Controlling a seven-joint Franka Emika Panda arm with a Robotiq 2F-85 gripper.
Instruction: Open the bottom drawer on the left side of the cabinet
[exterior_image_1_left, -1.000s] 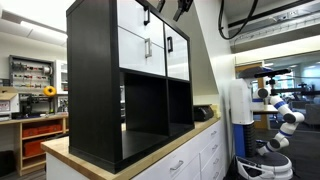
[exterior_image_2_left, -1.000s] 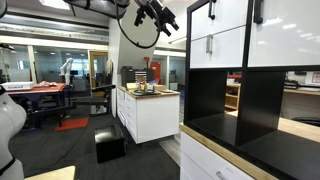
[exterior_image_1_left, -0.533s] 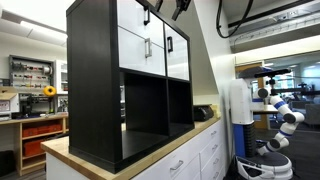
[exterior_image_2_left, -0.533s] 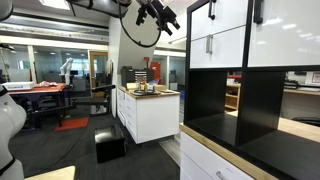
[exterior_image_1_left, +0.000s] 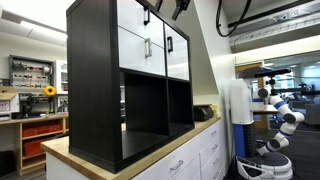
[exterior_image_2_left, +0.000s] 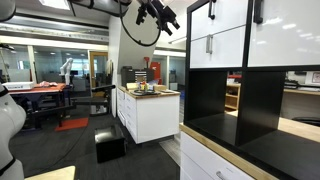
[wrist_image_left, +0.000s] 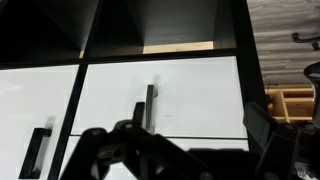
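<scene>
The black cabinet (exterior_image_1_left: 95, 80) stands on a wood-topped counter and also shows in an exterior view (exterior_image_2_left: 265, 110). Its bottom drawer (exterior_image_1_left: 133, 50) is white with a silver handle and sits shut under a white drawer; it also shows in an exterior view (exterior_image_2_left: 225, 50). In the wrist view, which is upside down, the bottom drawer (wrist_image_left: 200, 95) lies just beside the bare black cubbies. My gripper (exterior_image_1_left: 180, 8) hangs high in front of the cabinet's top, apart from the drawers, and also shows in an exterior view (exterior_image_2_left: 163, 16). Its dark fingers (wrist_image_left: 190, 140) are spread wide and empty.
The white counter (exterior_image_1_left: 195, 150) under the cabinet has silver-handled drawers. A separate white counter unit (exterior_image_2_left: 150, 115) with items on top stands across the room, with a black box (exterior_image_2_left: 110, 146) on the floor beside it. A white robot (exterior_image_1_left: 280, 115) stands beyond the counter.
</scene>
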